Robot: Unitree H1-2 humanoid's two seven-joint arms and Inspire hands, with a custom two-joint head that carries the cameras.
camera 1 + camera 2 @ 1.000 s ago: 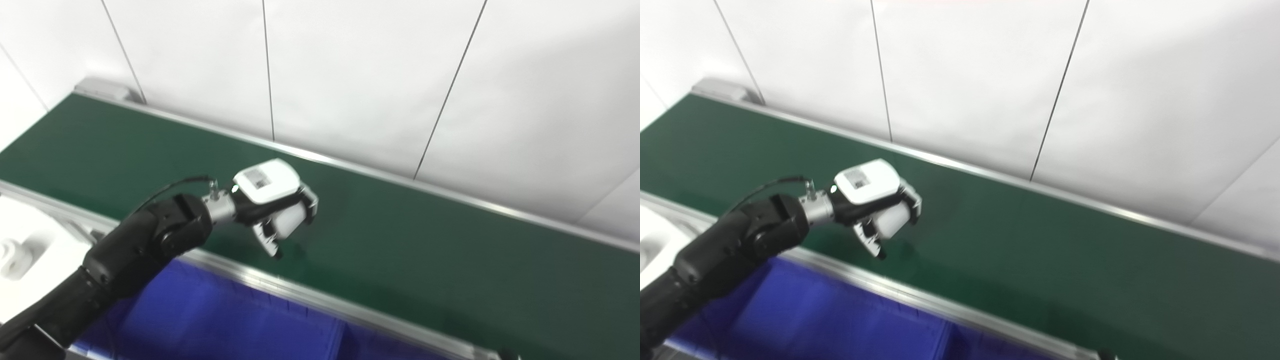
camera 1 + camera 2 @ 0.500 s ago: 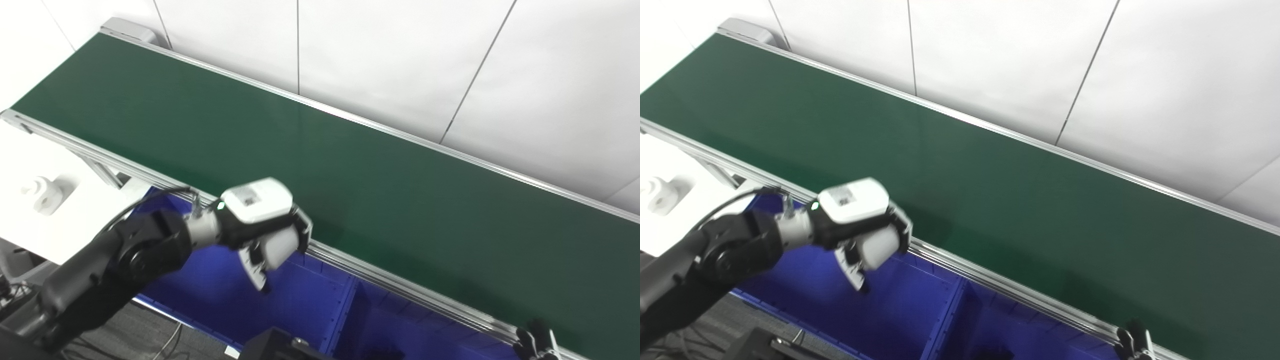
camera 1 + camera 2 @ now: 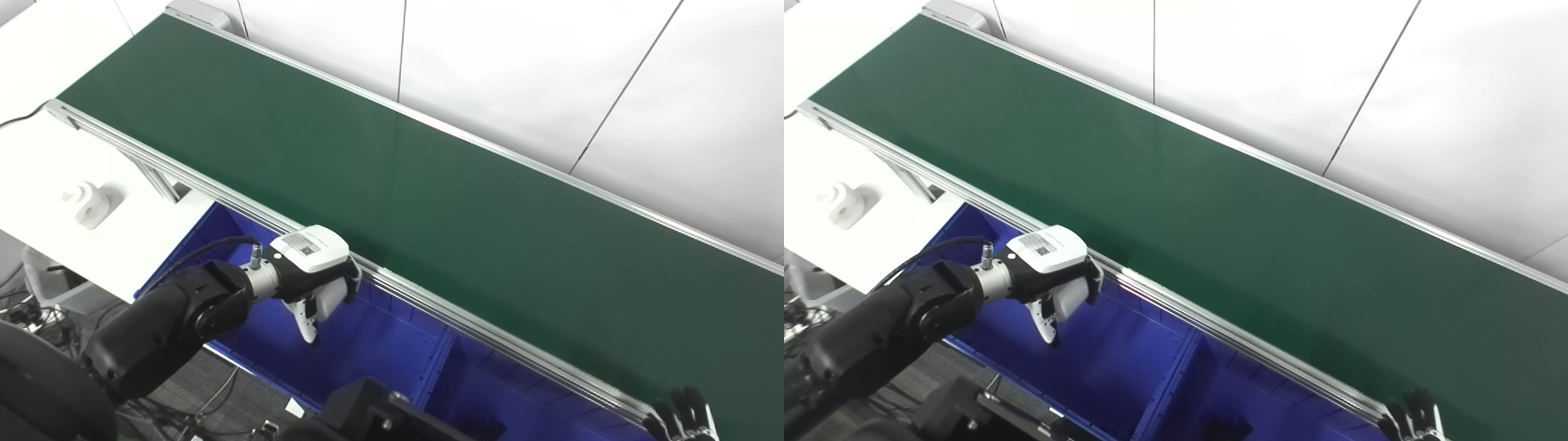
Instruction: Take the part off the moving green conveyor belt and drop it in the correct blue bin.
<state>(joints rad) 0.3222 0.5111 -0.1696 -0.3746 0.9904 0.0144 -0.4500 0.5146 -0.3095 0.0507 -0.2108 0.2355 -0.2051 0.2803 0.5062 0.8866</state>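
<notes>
My left hand hangs just past the near rail of the green conveyor belt, above the left compartment of the blue bin. Its fingers are curled around a white part, with the thumb pointing down. The belt itself carries no part in view. Only the dark fingertips of my right hand show at the bottom right, spread apart and holding nothing, near the belt's rail.
A divider splits the blue bin into left and right compartments; something dark lies in the right one. A white part rests on the white table at the left. A white panelled wall runs behind the belt.
The camera has tilted down, showing the bins. My left hand has drawn back from over the belt to over the blue bin's left compartment, still holding the white part.
</notes>
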